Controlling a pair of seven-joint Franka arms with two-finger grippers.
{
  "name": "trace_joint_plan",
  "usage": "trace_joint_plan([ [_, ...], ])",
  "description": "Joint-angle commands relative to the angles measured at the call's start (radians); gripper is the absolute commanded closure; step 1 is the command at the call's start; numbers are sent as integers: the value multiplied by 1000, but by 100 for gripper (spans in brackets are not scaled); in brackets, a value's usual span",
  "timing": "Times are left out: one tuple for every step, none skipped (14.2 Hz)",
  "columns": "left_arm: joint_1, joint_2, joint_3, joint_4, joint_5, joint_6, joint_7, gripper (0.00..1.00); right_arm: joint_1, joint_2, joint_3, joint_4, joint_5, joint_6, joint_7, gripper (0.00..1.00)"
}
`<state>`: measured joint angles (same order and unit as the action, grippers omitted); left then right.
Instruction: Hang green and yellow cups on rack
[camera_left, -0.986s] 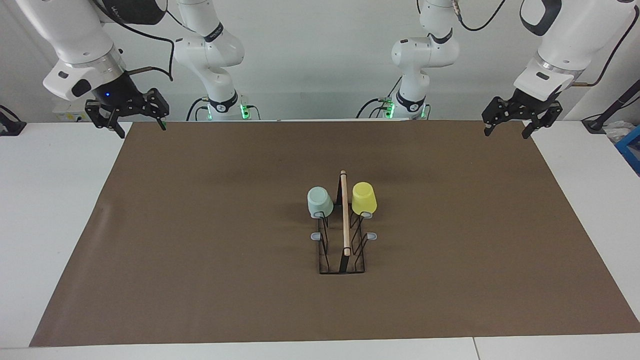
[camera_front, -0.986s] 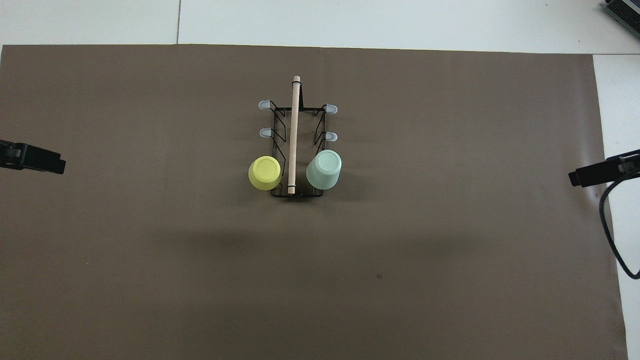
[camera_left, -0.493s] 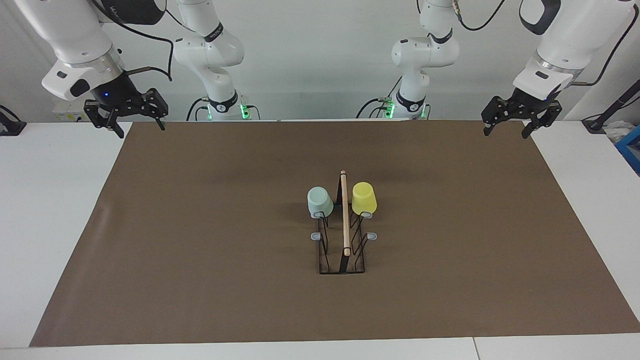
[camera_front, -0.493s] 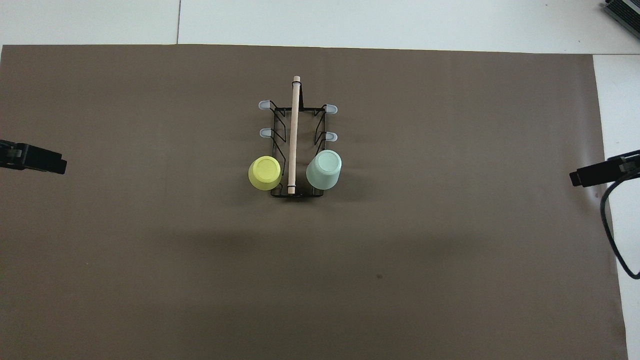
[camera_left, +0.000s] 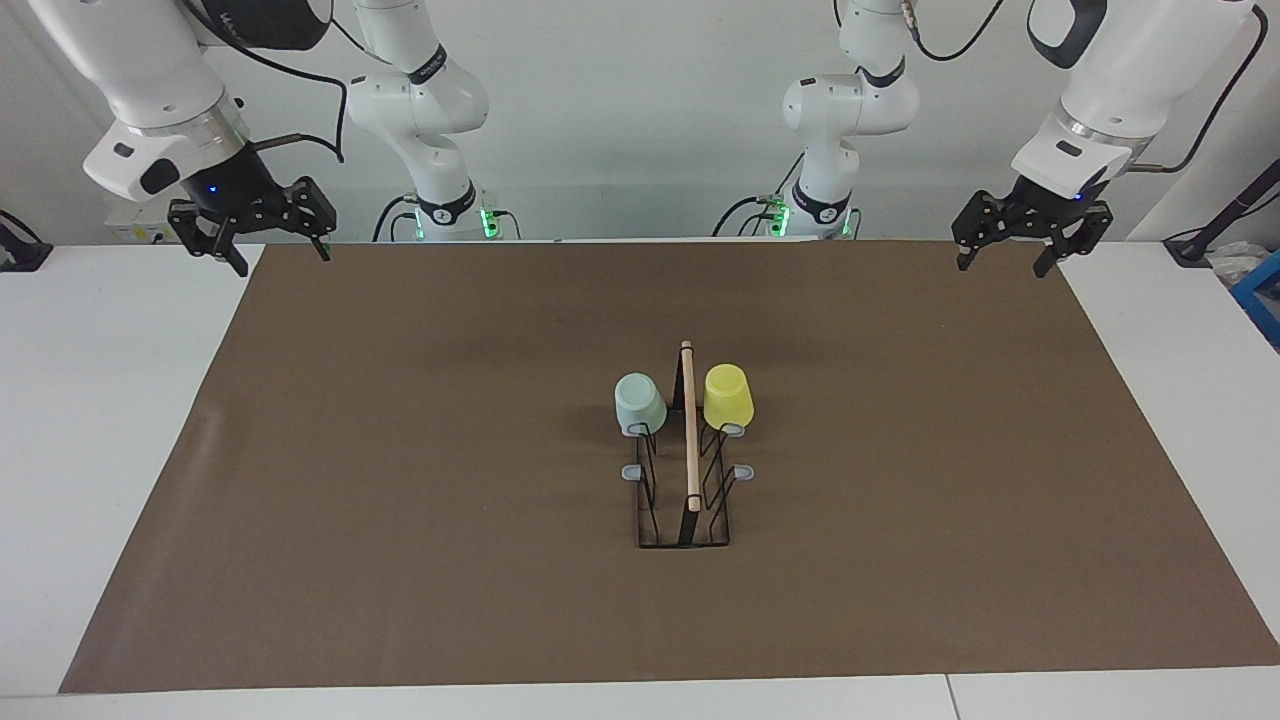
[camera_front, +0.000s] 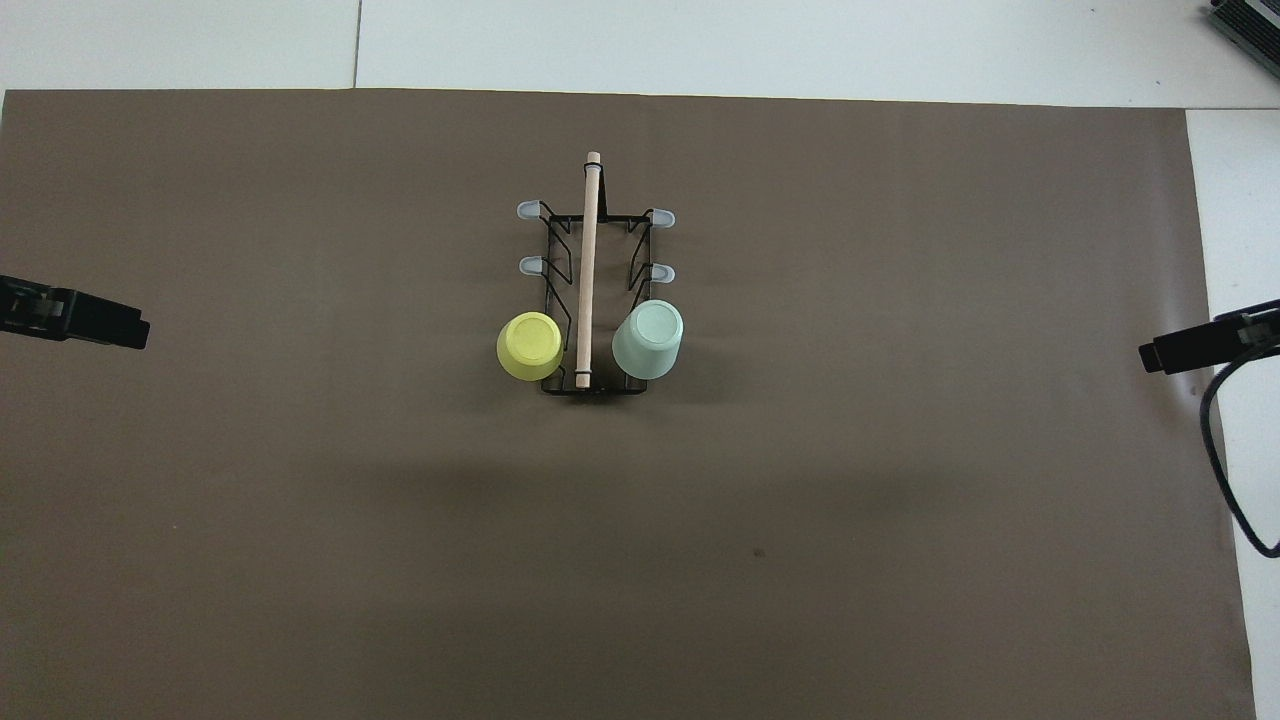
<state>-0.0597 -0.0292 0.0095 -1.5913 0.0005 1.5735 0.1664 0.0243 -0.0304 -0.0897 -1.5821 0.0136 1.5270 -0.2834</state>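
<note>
Left gripper (camera_left: 1023, 243): held raised at the left arm's end, fingers pointed down and spread apart, nothing gripped. Right gripper (camera_left: 262, 235): held raised at the right arm's end, fingers pointed down and spread apart, nothing gripped.

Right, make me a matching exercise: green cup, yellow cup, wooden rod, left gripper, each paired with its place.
1 green cup
2 yellow cup
3 wooden rod
4 left gripper

A along the rack's top
B upside down on a prong, toward the left arm's end
C over the brown mat's left side, empty
D upside down on a prong, toward the right arm's end

Pairs: 1-D, 2-B, 3-A, 4-C
</note>
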Motion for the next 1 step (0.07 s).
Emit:
trace_joint_plan([
  [-14, -23, 10, -22, 18, -1, -1, 0, 0, 7, -2, 16, -7, -14, 18, 0],
])
